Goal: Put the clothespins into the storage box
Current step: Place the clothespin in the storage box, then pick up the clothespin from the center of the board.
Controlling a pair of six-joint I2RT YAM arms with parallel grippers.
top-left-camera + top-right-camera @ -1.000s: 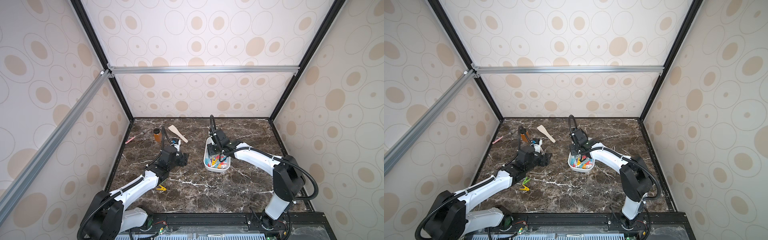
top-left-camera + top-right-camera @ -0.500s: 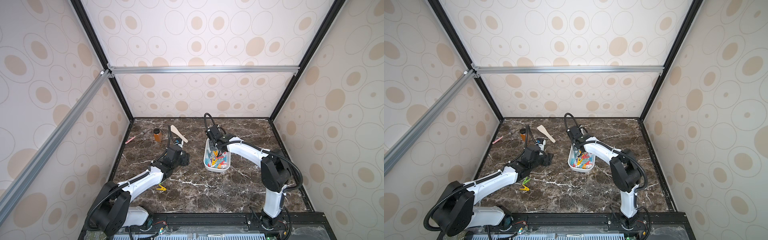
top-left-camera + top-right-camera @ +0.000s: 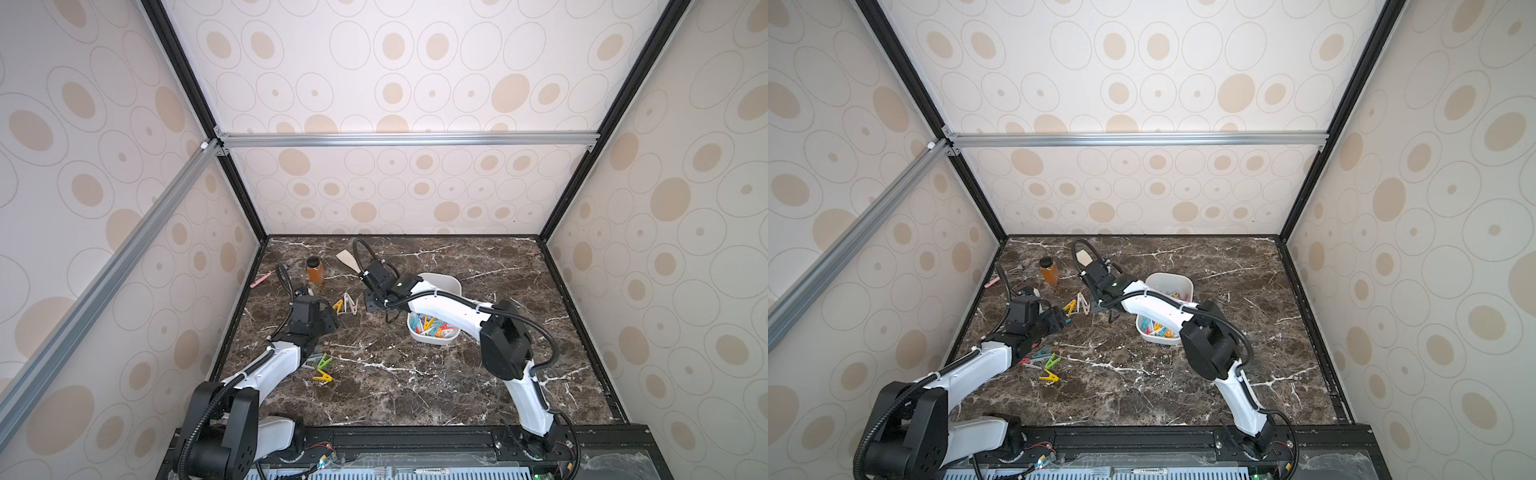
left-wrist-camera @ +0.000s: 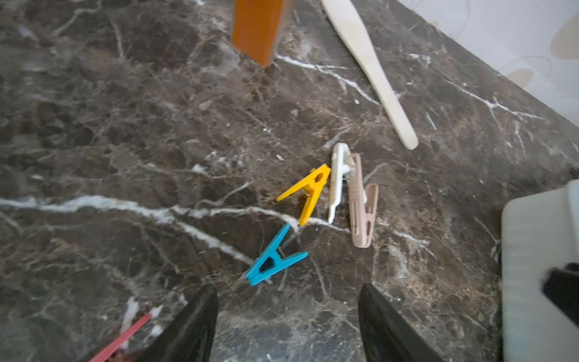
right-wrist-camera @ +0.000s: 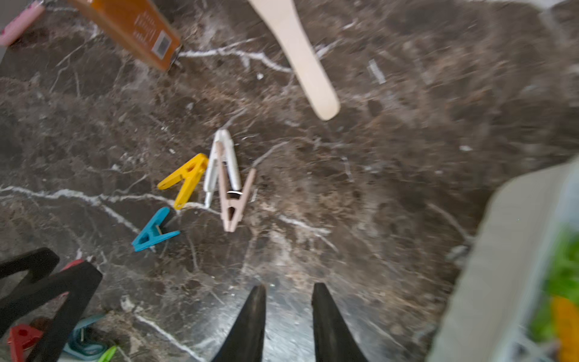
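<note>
Loose clothespins lie on the marble: a yellow, a white and a beige one (image 3: 347, 305) (image 3: 1077, 305) close together. A blue clothespin (image 4: 275, 260) (image 5: 153, 232) rests just in front of my left gripper (image 4: 286, 290) (image 3: 328, 322), which is wide open and empty. My right gripper (image 5: 289, 286) (image 3: 372, 301) hovers to the right of that cluster, jaws a little apart with nothing between them. Green, yellow and grey clothespins (image 3: 322, 365) (image 3: 1050, 365) lie beside the left forearm. The white storage box (image 3: 446, 282) (image 3: 1177, 282) (image 5: 501, 250) holds several clothespins (image 3: 432, 326), partly hidden under the right arm.
An amber jar (image 3: 314, 269) (image 3: 1049, 270) stands behind the cluster, with a wooden spatula (image 3: 348, 261) (image 5: 300, 62) to its right. A pink-handled tool (image 3: 259, 280) lies by the left wall. Red and teal pegs (image 5: 22, 338) show under the left gripper's fingers (image 5: 47, 282).
My right gripper has opened and swung left, out from over the storage box to beside the loose cluster. My left gripper has drawn back slightly toward the left, still open.
</note>
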